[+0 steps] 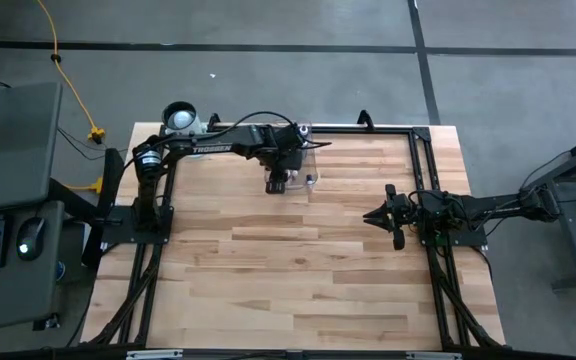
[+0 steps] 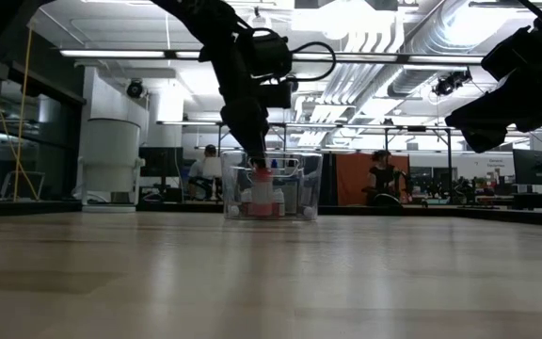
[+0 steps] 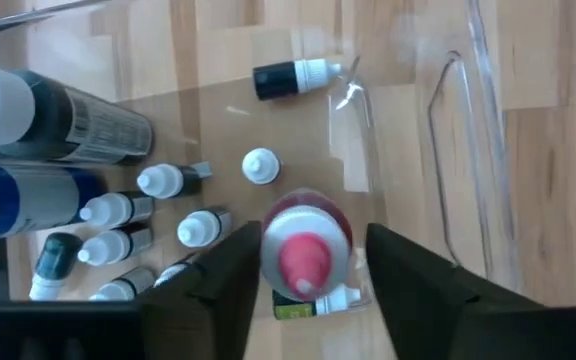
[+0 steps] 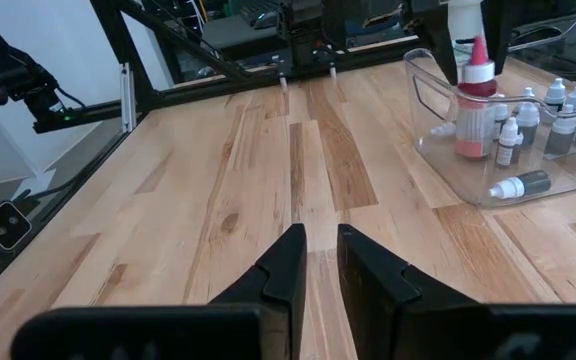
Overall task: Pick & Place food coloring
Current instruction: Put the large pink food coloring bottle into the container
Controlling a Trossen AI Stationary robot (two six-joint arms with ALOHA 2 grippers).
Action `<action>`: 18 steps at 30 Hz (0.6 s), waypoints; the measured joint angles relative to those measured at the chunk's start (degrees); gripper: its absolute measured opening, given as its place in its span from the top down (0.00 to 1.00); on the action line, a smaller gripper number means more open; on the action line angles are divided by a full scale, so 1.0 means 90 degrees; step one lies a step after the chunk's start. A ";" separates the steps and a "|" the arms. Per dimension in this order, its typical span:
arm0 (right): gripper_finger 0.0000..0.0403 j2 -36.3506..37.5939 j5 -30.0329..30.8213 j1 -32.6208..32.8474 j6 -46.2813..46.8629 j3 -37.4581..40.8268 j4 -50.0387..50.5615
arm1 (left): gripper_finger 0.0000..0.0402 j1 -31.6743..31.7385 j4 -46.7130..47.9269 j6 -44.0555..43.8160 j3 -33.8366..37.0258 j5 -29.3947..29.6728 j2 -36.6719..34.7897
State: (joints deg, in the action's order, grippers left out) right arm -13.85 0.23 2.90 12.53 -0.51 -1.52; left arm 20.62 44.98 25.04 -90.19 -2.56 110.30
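Left pincer (image 3: 303, 275) reaches down into the clear bin (image 1: 306, 160) at the far middle of the counter (image 1: 298, 270), fingers (image 3: 223, 275) spread wide on either side of a red-capped bottle (image 3: 306, 245); a thin gap shows on each side, so it is straddling the bottle, not clamped on it. The bottle stands upright inside the bin, red tip up, also seen from the right wrist (image 4: 476, 100) and from the low view (image 2: 263, 193) under the arm. Other food coloring bottles (image 3: 118, 235) sit mostly in the bin's far part: several small white-capped dark ones upright in a cluster, one lying on its side (image 3: 293, 78) at the near right corner, another lying under the red one at the near edge (image 3: 318, 303). Two bigger dark bottles (image 3: 43, 150) lie just beside the cluster. Right pincer (image 1: 386, 215) hangs over the right side of the counter, well apart from the bin, fingers (image 4: 286, 265) nearly closed with a narrow slit between, holding nothing. A white cylinder (image 1: 179, 118) stands off the far left corner of the counter. People show in the room behind, low view (image 2: 381, 174).
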 joint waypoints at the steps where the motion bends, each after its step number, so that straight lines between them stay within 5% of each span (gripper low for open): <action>1: 0.87 0.0000 0.0000 0.0000 0.0000 0.0000 0.0000 | 0.54 0.0000 0.0001 0.0000 0.0000 0.0020 0.0000; 18: 0.87 0.0000 0.0000 -0.0002 0.0000 0.0000 0.0000 | 0.46 -0.0097 0.0009 0.0000 0.0000 -0.0102 0.0000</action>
State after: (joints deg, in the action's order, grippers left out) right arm -13.85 0.23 2.87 12.53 -0.51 -1.52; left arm 19.75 45.07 25.04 -90.19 -3.49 110.30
